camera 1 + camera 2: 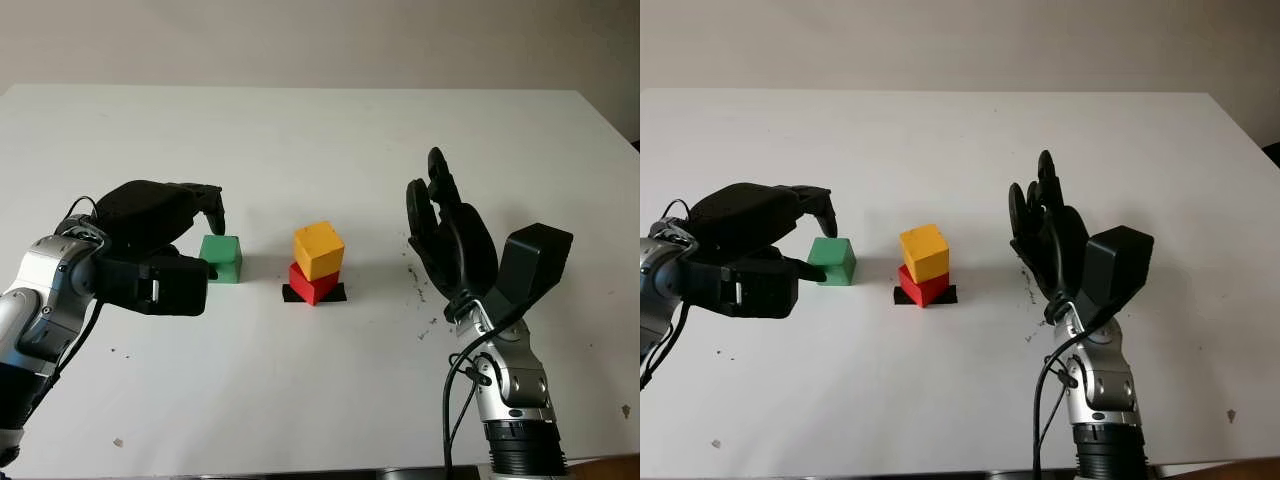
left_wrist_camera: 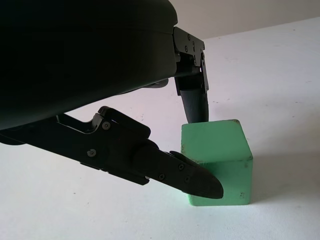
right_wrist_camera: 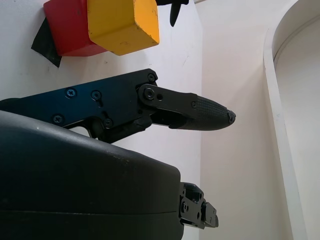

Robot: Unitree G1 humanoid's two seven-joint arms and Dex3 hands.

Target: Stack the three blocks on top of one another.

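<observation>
A green block sits on the white table, left of the middle. My left hand is curled around it: in the left wrist view the thumb lies against the block's near face and a finger comes down behind its far edge. A yellow block stands, slightly turned, on a red block, which sits on a black patch. My right hand is held upright to the right of this stack, open and holding nothing.
Small dark specks mark the table near my right hand. The table's far edge meets a pale wall. Bare tabletop lies in front of the stack and beyond it.
</observation>
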